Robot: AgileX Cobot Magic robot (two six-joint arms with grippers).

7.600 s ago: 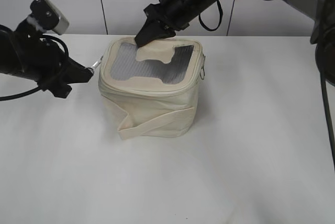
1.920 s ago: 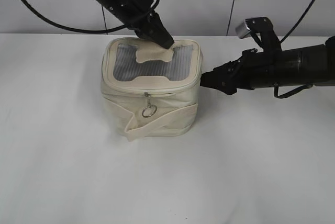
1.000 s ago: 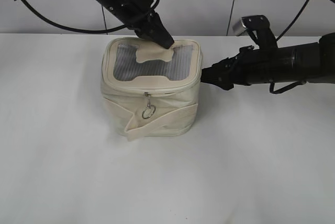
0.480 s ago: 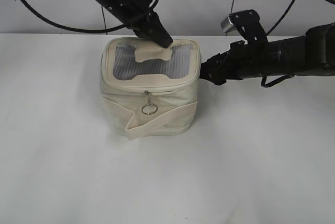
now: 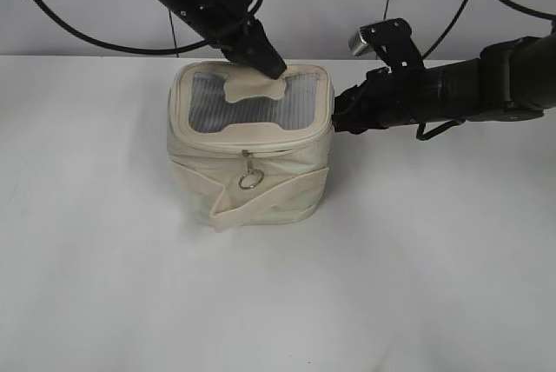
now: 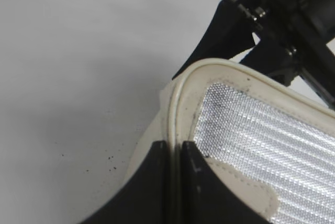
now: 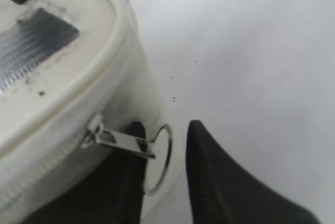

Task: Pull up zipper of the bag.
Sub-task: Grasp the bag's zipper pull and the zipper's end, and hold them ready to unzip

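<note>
**A:** Start at the left. What is the left gripper [image 5: 269, 66] doing?

**B:** Its black fingers [image 6: 157, 182] are nearly shut, their tips pinching the far edge of the lid of the small boxy cream fabric bag [image 5: 252, 172].

**A:** And the bag itself?

**B:** It stands upright in the middle of the white table [image 5: 278, 302]. Rounded corners, a grey see-through mesh lid panel [image 5: 252, 111] with a cream H-shaped patch [image 5: 252, 87], and a wide cream strap [image 5: 269, 202] slanting across the front.

**A:** The zipper?

**B:** A cream zipper track [image 5: 252, 150] runs round just under the lid edge. One small silver slider with a ring pull [image 5: 248, 179] hangs at the front centre. A second silver slider with its ring pull [image 7: 157, 153] sits at the right side.

**A:** And the right gripper [image 7: 165, 182]?

**B:** Its black jaws straddle that second ring, one on each side. I cannot tell whether they are gripping it.
</note>
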